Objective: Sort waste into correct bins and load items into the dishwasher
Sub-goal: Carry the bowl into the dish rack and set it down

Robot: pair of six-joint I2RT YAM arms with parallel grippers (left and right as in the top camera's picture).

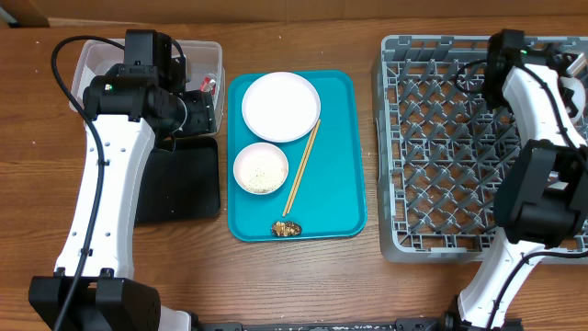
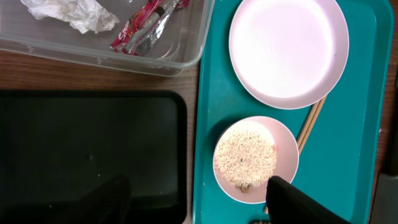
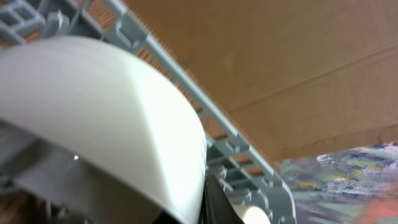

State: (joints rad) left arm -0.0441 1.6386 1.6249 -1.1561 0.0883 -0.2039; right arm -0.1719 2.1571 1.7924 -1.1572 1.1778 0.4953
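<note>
The left jaws hang released and empty over the shallow black rectangular tray (image 2: 93,143); beside it, the clear rectangular plastic tub (image 2: 186,59) holds the crumpled red-and-white wrapper (image 2: 146,25) and crumpled white paper (image 2: 74,14); on the flat teal tray (image 1: 340,138) lie the round white plate (image 1: 280,106), a small white bowl of rice (image 1: 261,168), two thin wooden chopsticks (image 1: 301,165) and a small brown food scrap (image 1: 286,227); the right jaws are clenched over a corner of the square grey plastic dish rack (image 1: 432,138), a pale bowl (image 3: 106,118) close against them; whether they pinch it I cannot tell.

tub (image 2: 155,62): clear plastic | chopsticks (image 2: 311,121): wood | black tray (image 2: 93,155): matt | white bowl (image 3: 93,112): smooth
</note>
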